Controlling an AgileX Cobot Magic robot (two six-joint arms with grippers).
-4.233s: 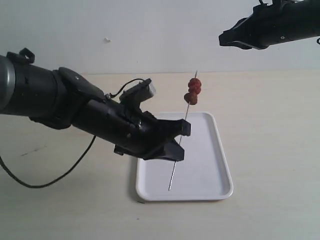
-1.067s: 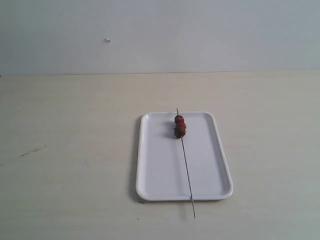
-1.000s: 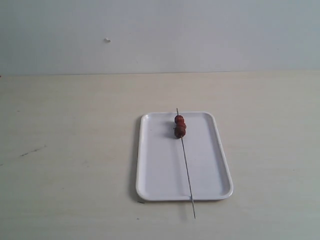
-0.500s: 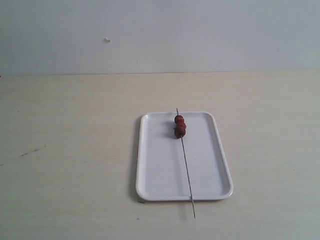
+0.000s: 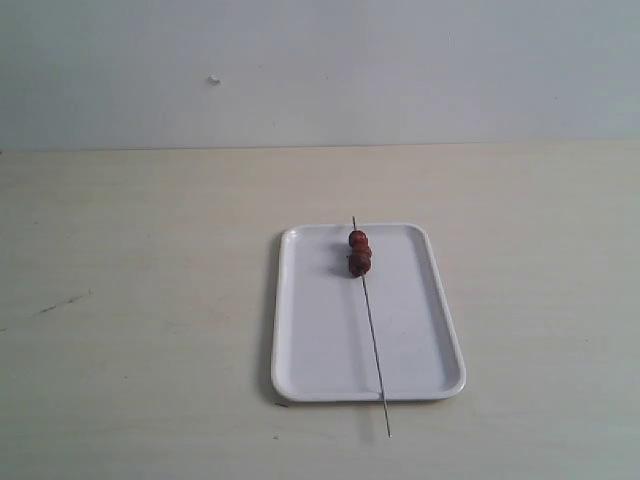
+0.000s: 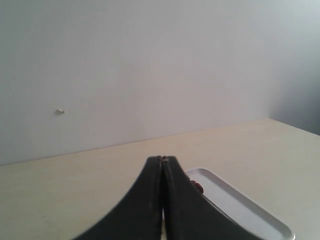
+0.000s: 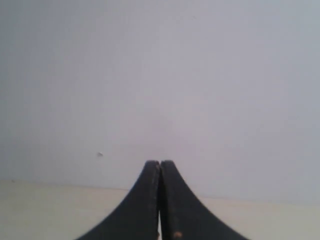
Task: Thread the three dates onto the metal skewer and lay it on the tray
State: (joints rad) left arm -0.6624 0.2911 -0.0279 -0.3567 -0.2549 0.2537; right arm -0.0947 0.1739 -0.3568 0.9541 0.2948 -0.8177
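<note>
Your left pincer (image 6: 162,161) and right pincer (image 7: 159,165) are both pressed together, empty. You have the metal skewer (image 5: 372,330) lying lengthwise on the tray (image 5: 310,330), three dates (image 5: 359,252) threaded at its end nearer the tabletop's (image 5: 150,300) wall-side edge, opposite tip overhanging the rim. Dates touch one another.

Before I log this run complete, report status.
Left gripper and right gripper shut, empty. Three dates on metal skewer, lying on tray, tip past rim. Nothing in the way.
</note>
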